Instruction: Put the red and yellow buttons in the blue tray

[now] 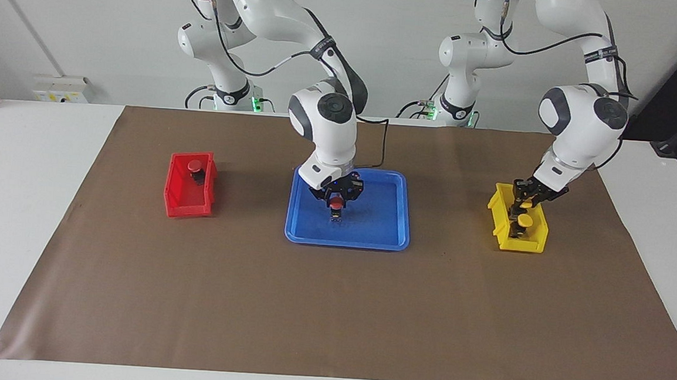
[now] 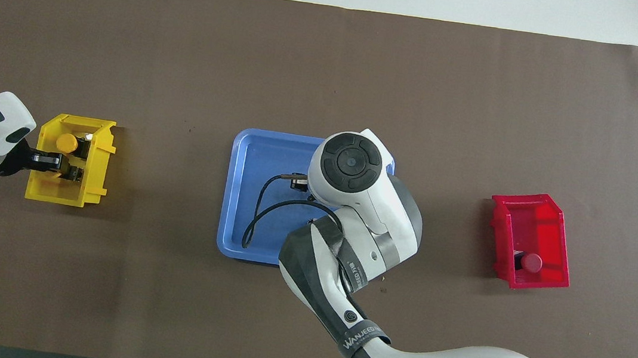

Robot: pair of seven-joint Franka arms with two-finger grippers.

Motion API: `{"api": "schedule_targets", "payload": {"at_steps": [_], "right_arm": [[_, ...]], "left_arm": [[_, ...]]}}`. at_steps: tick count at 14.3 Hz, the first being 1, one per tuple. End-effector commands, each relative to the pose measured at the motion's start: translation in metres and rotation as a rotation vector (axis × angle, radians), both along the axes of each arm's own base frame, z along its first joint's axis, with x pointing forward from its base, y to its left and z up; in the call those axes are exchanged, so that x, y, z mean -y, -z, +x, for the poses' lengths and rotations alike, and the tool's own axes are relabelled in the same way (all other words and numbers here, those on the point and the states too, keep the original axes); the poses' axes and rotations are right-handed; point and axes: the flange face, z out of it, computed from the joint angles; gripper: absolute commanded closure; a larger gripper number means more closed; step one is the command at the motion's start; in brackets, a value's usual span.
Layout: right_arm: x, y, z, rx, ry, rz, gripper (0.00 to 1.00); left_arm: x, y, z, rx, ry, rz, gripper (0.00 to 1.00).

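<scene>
Facing view: the right tool [image 1: 336,197] is low inside the blue tray [image 1: 391,239], its fingers around the cap of a red button [image 1: 335,202] whose black base looks to be resting on the tray floor near the middle; whether the grip is clamped or loosening I cannot tell, though this pose suits a release. The left tool [image 1: 521,196] is down in the yellow bin [image 1: 503,240] at the left arm's end of the surface, its fingers together on the yellow button [image 1: 524,205] nearer the robots, a grip suited to lifting it out; a second yellow button [image 1: 524,221] sits just beside it in the same bin. One more red button [image 1: 195,166] waits in the red bin [image 1: 180,204] at the right arm's end. So three buttons are not yet in the tray.
</scene>
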Motion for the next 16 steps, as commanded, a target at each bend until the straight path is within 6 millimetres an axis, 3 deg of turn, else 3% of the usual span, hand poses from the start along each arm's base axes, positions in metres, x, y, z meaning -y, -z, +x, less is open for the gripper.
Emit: {"api": "schedule_targets", "payload": {"at_steps": [1,2,4,5,7,11,13,15,16], "right_arm": [[0.006,-0.014,0.002,0.026,0.002,0.006,0.01],[0.008,-0.035,0.008,0.045,-0.001,0.019,0.01],[0.043,-0.074,0.022,0.047,0.015,0.004,0.01],[0.077,-0.093,0.027,0.046,0.017,-0.008,0.01],[0.140,-0.112,0.025,0.007,0.012,-0.031,0.01],[0.242,-0.111,0.001,-0.039,-0.043,-0.043,0.01],[0.293,-0.101,-0.014,-0.067,-0.107,-0.040,0.01],[0.352,-0.088,-0.026,-0.093,-0.151,-0.028,0.01],[0.373,-0.082,-0.033,-0.102,-0.161,-0.021,0.01]], "left_arm": [[0.005,-0.073,0.008,-0.046,-0.027,0.015,0.99],[0.015,-0.086,0.010,-0.053,-0.056,0.020,0.99],[0.068,-0.089,0.010,-0.045,-0.086,0.029,0.99],[0.092,-0.089,0.007,-0.043,-0.100,0.033,0.99],[0.153,-0.087,0.002,-0.020,-0.138,0.027,0.99],[0.261,-0.067,0.002,0.010,-0.159,0.023,0.99],[0.300,-0.056,0.010,0.005,-0.179,0.028,0.99],[0.326,-0.057,0.004,0.015,-0.189,0.021,0.99],[0.343,-0.048,0.002,0.026,-0.198,0.014,0.99]]}}
